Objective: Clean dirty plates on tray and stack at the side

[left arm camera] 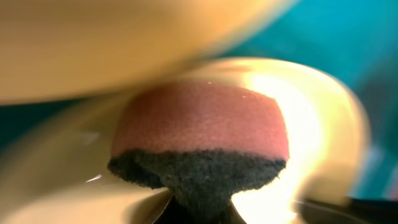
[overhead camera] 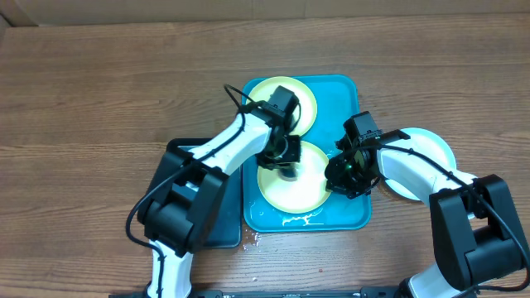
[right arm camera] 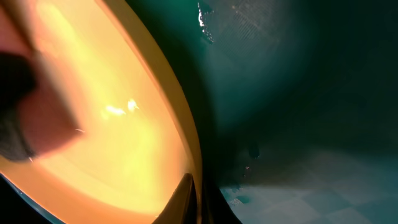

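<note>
Two yellow-green plates lie on the turquoise tray [overhead camera: 358, 91], one at the back [overhead camera: 305, 93] and one at the front [overhead camera: 308, 189]. My left gripper [overhead camera: 286, 164] is shut on a sponge [left arm camera: 199, 121], pink on top with a dark scouring layer, and presses it onto the front plate [left arm camera: 317, 118]. My right gripper [overhead camera: 342, 177] is shut on that plate's right rim [right arm camera: 198, 186], with one finger over the plate [right arm camera: 118, 106] and one outside it. A light blue-rimmed plate [overhead camera: 432, 149] rests on the table to the right of the tray, partly under the right arm.
A dark grey tray [overhead camera: 233, 217] sits left of the turquoise one, mostly under the left arm. White foam and water [overhead camera: 300, 219] lie on the turquoise tray's front edge. Brown wooden table [overhead camera: 99, 83] surrounds everything.
</note>
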`<state>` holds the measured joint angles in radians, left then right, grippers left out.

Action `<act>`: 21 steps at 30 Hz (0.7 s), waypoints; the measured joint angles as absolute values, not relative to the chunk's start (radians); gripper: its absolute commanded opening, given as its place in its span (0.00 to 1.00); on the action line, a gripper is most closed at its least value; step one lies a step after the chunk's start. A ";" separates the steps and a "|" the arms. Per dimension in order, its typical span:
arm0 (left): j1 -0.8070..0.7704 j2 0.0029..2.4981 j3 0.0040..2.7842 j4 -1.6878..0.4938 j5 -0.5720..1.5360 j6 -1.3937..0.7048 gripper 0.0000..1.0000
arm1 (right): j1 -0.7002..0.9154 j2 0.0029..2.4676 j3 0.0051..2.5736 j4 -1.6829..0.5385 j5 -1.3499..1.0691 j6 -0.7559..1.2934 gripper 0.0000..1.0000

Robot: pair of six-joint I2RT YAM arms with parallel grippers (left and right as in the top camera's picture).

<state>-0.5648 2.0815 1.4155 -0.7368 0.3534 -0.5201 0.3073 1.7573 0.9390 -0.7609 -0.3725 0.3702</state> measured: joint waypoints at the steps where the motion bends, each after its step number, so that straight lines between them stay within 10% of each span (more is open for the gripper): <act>1: -0.576 2.090 1.415 -0.719 0.397 -0.517 0.04 | 0.307 1.757 0.939 -0.761 -0.372 0.370 0.04; 21: -0.585 2.124 1.411 -1.045 0.515 -0.434 0.04 | 0.307 1.757 0.939 -0.760 -0.370 0.364 0.04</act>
